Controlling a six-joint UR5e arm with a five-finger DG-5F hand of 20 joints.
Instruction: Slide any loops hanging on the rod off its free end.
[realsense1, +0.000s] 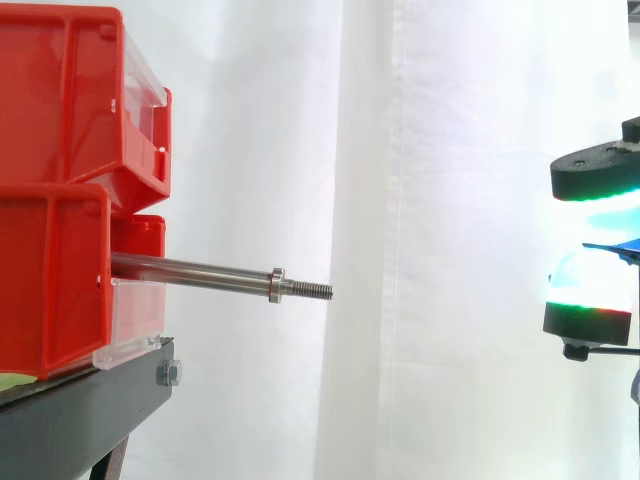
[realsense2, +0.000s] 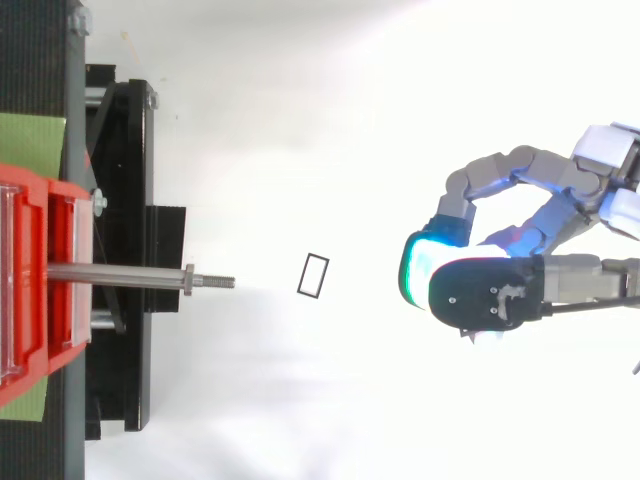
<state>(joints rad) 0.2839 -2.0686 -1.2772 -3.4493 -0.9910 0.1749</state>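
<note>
Rod (realsense1: 200, 272) looks bare to me. The thin rectangular loop (realsense2: 313, 274) lies just right of its threaded tip. I'd guess light and stiff; pinch one side. Hand (realsense2: 485, 298) far right, fingers curled, empty.

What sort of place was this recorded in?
Most likely a robotics lab test rig: stacked red bins on a black stand, a steel rod jutting out from them, a white curtain as backdrop, and a robot hand off to one side.
</note>
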